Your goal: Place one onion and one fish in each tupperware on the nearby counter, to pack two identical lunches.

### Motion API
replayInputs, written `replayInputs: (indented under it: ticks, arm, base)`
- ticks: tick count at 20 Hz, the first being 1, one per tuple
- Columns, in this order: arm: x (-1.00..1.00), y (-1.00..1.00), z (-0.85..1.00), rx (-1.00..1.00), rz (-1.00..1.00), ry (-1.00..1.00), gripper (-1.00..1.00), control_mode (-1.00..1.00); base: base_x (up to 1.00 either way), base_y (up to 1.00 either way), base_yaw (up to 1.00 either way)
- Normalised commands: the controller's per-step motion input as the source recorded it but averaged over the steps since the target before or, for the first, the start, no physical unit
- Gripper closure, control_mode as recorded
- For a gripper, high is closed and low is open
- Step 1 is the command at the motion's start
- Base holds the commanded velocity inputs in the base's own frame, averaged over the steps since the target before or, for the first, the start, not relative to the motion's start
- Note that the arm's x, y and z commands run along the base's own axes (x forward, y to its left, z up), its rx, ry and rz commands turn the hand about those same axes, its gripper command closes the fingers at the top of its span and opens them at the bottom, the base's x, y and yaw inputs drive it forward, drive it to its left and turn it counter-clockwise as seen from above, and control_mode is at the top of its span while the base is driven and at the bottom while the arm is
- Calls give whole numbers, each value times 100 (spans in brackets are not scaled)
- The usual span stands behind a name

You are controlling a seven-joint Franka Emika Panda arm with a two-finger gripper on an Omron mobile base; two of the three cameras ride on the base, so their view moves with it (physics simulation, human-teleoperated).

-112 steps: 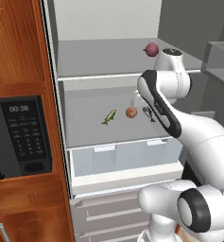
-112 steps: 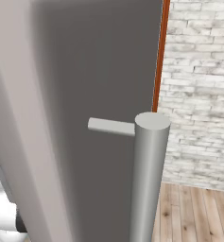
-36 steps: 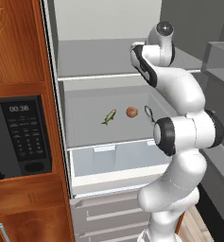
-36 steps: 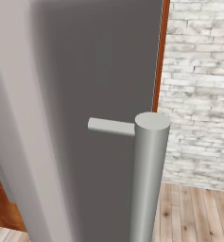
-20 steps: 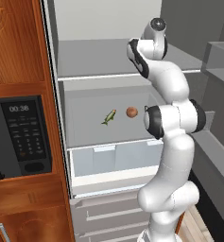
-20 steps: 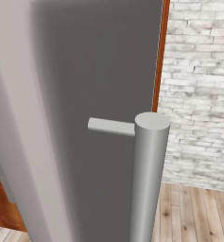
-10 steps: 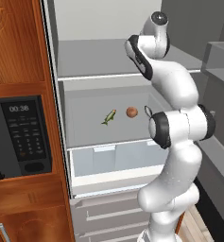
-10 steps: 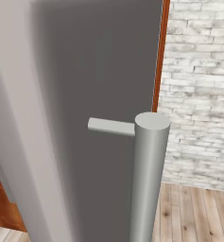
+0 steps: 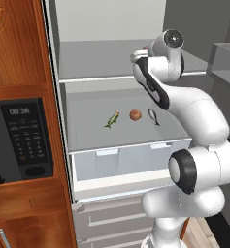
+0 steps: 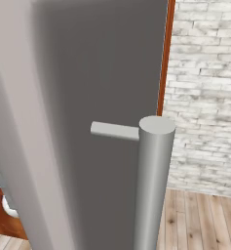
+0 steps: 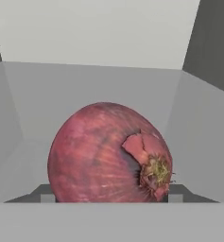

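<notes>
Two onions: purple-red (image 11: 108, 153), orange-brown (image 9: 135, 115); two fish: green-yellow (image 9: 112, 119), dark grey (image 9: 154, 116)

Green fish (image 9: 112, 119), orange onion (image 9: 135, 115), grey fish (image 9: 154, 116) on fridge shelf (image 9: 87, 126)

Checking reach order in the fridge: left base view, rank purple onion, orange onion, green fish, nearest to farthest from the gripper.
1. Purple onion: upper shelf, right at the gripper.
2. Orange onion: lower shelf, below the gripper.
3. Green fish: lower shelf, left of the orange onion.

Even, flat rendered light; soft shadows, no blur.
</notes>
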Motion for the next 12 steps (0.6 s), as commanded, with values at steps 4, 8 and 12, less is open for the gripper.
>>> replayInputs:
  ticks: [4, 8, 12]
  arm:
    - [-100, 1, 25, 0, 0, 4, 100, -100]
    - [-73, 13, 3, 0, 2, 6, 100, 100]
    - [0, 0, 0, 0, 0, 0, 100, 100]
  base:
    - [0, 0, 0]
    - [-22, 6, 1]
    - [-76, 25, 3]
